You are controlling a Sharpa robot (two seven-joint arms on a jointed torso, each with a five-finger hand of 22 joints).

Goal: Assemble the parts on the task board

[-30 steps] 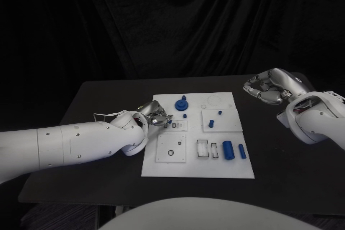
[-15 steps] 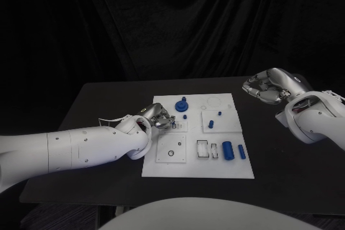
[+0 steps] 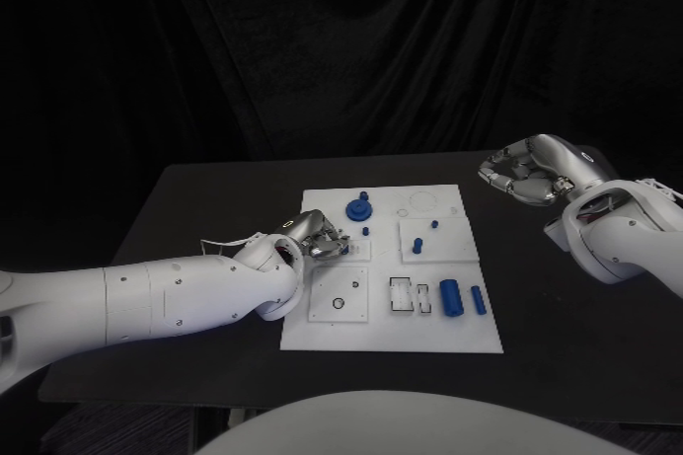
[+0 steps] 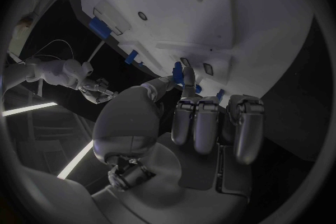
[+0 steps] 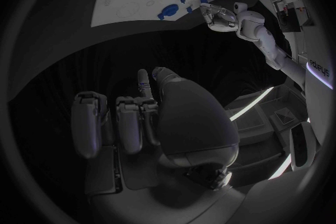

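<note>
Left hand (image 3: 319,236) pinches a small blue peg (image 4: 178,73) over the white board's (image 3: 448,337) left-middle edge; the peg looks light, rigid and slick, best held mid-length by fingertips, while the right hand (image 3: 530,174) hangs curled and empty off the board.

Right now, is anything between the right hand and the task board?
Nothing visible. The right hand hangs off the board's far right corner, fingers curled in, over bare table. The left hand is at the opposite edge, pinching a blue part.
</note>
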